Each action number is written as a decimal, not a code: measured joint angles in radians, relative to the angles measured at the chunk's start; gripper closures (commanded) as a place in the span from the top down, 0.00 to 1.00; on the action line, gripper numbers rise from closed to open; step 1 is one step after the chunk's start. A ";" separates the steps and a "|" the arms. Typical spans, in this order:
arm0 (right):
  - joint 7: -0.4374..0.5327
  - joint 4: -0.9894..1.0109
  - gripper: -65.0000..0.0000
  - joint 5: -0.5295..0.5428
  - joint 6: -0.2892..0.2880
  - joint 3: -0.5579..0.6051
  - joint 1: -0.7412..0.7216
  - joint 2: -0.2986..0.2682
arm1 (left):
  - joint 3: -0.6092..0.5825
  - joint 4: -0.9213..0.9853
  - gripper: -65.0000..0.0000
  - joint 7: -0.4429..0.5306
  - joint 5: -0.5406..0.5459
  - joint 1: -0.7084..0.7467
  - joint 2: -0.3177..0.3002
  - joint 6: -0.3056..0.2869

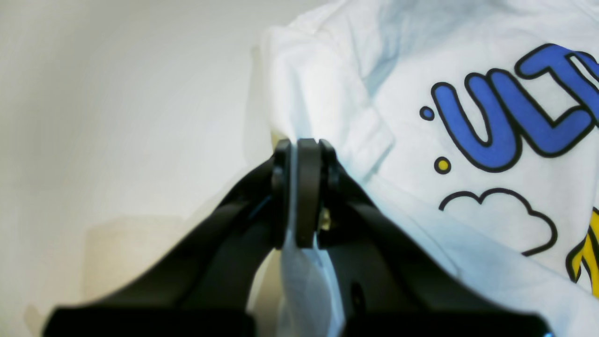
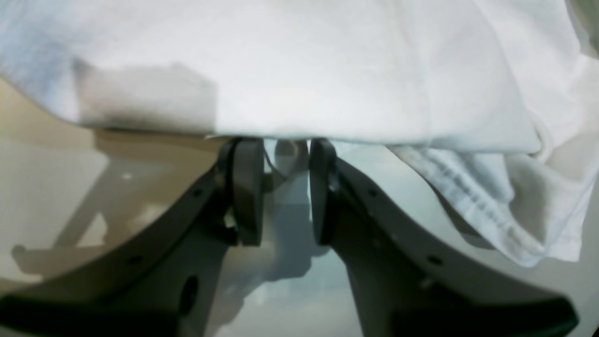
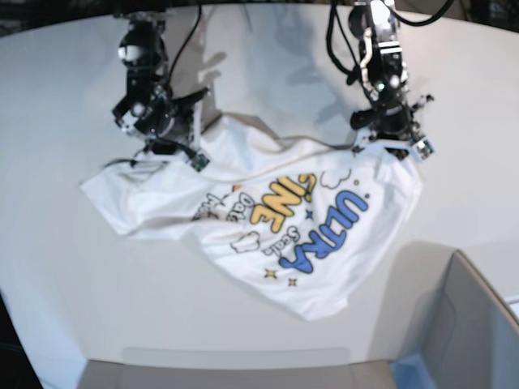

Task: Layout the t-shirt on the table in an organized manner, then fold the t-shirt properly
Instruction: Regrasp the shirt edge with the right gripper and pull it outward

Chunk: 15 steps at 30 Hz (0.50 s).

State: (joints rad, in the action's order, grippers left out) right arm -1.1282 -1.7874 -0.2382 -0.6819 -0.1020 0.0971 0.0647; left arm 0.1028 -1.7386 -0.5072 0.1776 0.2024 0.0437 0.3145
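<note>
Here the left gripper (image 1: 299, 187) has its jaws pressed together on a fold of the t-shirt (image 3: 276, 219), pinching the white cloth near the blue lettering. The right gripper (image 2: 278, 192) holds its jaws spread apart at the shirt's hem, gripping nothing visible. The t-shirt lies rumpled on the table (image 3: 65, 89), printed face up, between the two arms.

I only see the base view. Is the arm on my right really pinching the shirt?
Observer: Yes. The left wrist view shows the left gripper with its fingers shut on a fold of the t-shirt.
Operator: And the other arm?
Observer: The right gripper has its fingers apart, with the tips at the shirt's edge.
Operator: Is the cloth smooth there?
Observer: No. A stitched hem lies crumpled beside those fingers.
</note>
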 measured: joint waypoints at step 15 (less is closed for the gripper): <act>0.010 0.040 0.25 0.002 0.000 0.102 -0.033 -0.027 | 0.000 0.000 0.04 0.000 0.000 0.000 0.001 0.000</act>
State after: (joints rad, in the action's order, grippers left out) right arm -1.1187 -1.7473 -0.2367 -0.6819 0.0002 0.0639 0.0376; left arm 0.1028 -1.7386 -0.5072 0.1776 0.2020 0.0444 0.3145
